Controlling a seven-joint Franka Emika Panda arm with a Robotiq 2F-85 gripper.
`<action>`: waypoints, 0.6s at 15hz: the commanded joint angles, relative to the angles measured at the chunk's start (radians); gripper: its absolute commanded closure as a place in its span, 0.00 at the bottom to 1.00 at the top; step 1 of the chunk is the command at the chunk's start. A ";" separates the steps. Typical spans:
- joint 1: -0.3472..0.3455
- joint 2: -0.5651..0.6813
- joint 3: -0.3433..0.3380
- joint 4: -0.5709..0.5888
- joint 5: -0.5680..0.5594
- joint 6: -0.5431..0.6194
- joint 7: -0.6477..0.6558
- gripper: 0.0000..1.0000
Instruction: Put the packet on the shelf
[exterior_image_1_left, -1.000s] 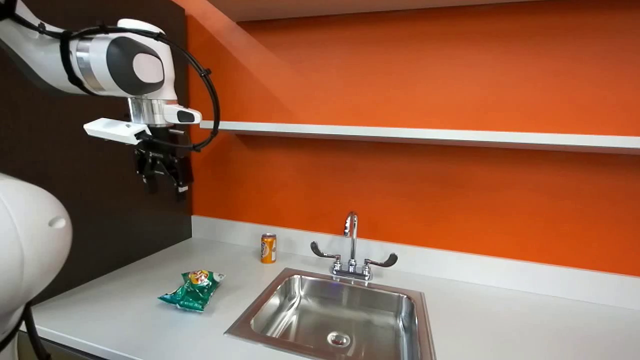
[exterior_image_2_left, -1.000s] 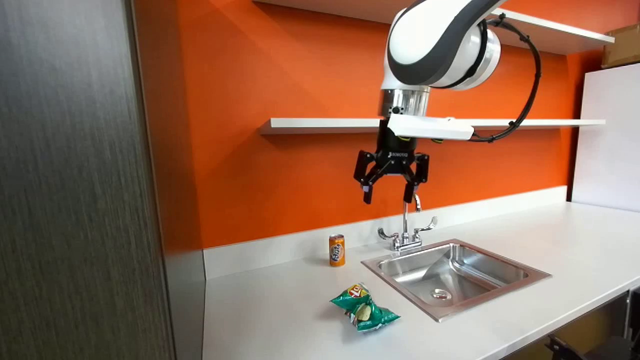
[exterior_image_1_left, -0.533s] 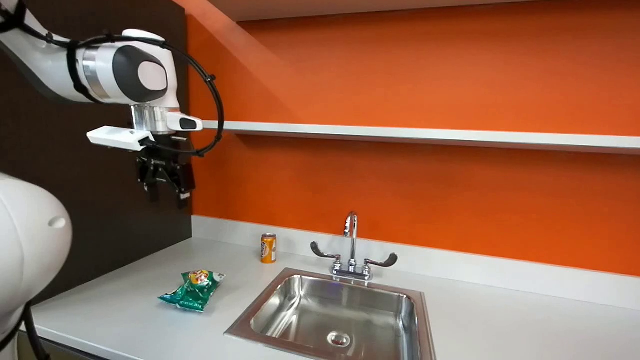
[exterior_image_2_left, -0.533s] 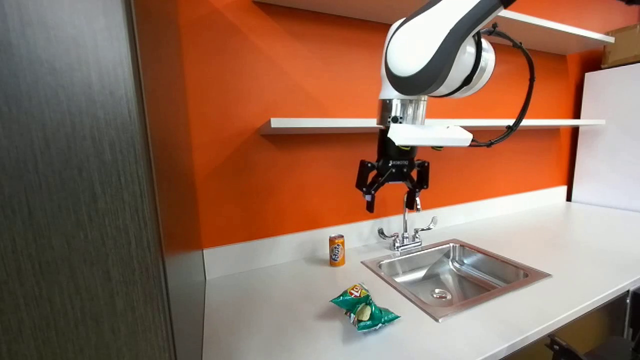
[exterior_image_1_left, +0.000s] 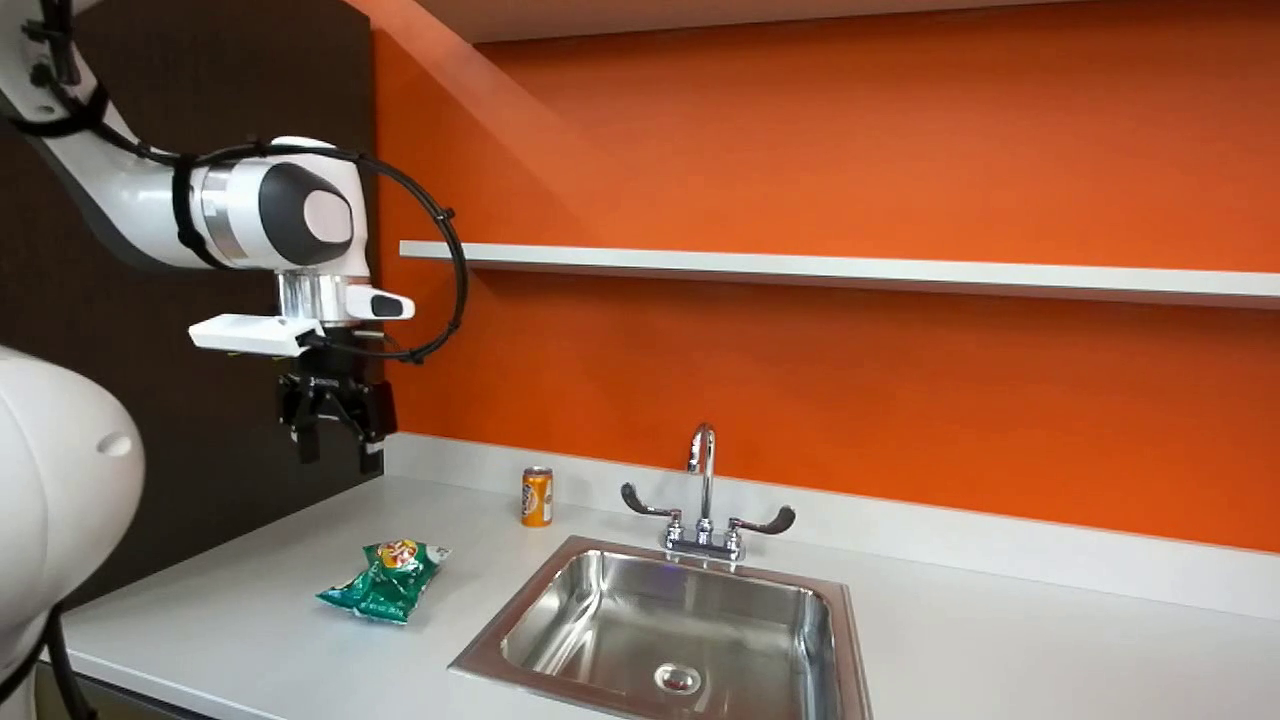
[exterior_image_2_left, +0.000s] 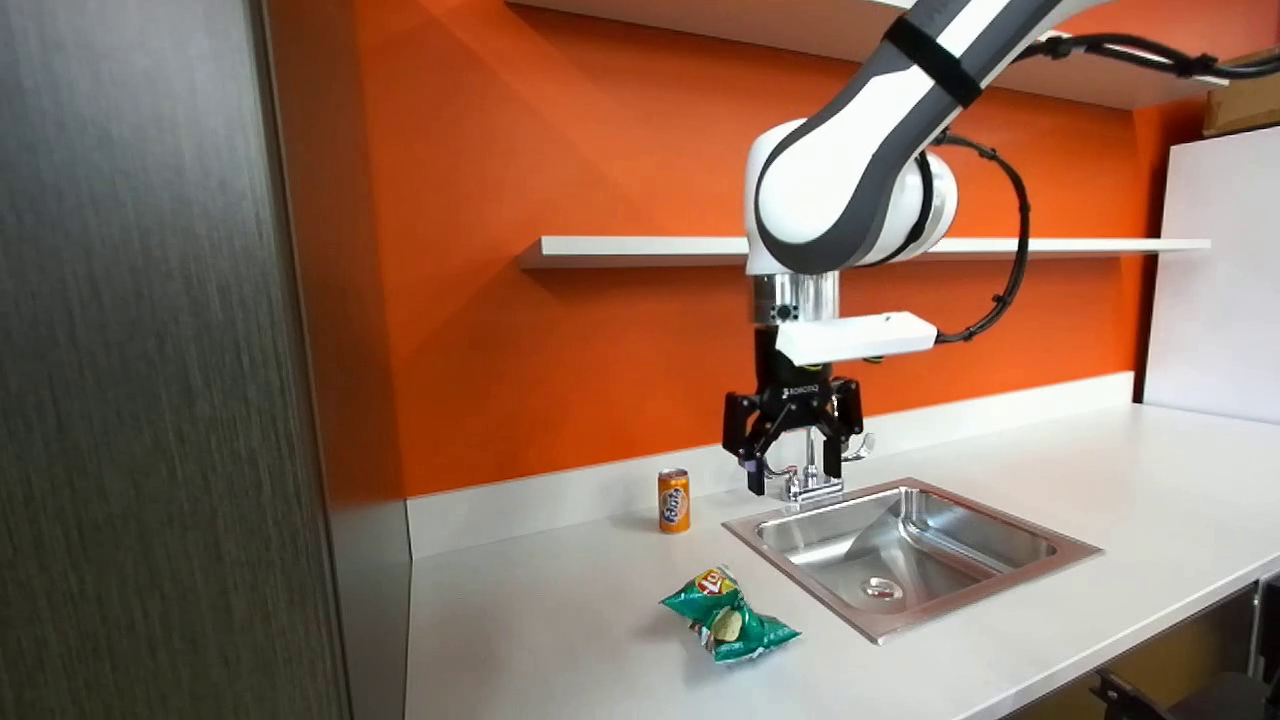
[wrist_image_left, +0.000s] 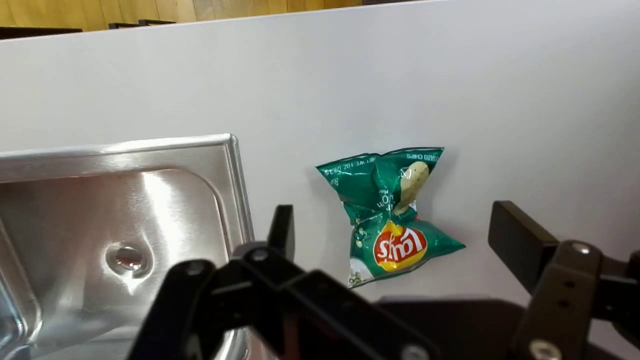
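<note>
The packet is a crinkled green chip bag with a red and yellow logo. It lies on the countertop in both exterior views (exterior_image_1_left: 388, 584) (exterior_image_2_left: 728, 618), beside the sink. The long white shelf runs along the orange wall in both exterior views (exterior_image_1_left: 840, 268) (exterior_image_2_left: 640, 246), with nothing visible on it. My gripper (exterior_image_1_left: 340, 455) points down, open and empty, above the counter; it also shows in an exterior view (exterior_image_2_left: 794, 472). In the wrist view the packet (wrist_image_left: 385, 215) shows below and between the spread fingers (wrist_image_left: 400, 235), apart from them. The shelf is out of the wrist view.
An orange can (exterior_image_1_left: 537, 497) stands near the back wall. A steel sink (exterior_image_2_left: 985, 597) with a faucet (exterior_image_1_left: 705, 500) is set in the pale grey countertop (wrist_image_left: 280, 90). A dark panel (exterior_image_2_left: 170, 400) bounds one side. A higher shelf (exterior_image_2_left: 700, 20) hangs above.
My arm and gripper have moved down towards the counter, with the fingers staying open. The packet, can and shelf have not moved.
</note>
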 joint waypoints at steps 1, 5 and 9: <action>0.005 0.091 0.001 -0.004 -0.020 0.080 -0.003 0.00; 0.015 0.189 -0.005 -0.009 -0.015 0.172 -0.013 0.00; 0.033 0.295 -0.009 -0.003 -0.001 0.252 -0.034 0.00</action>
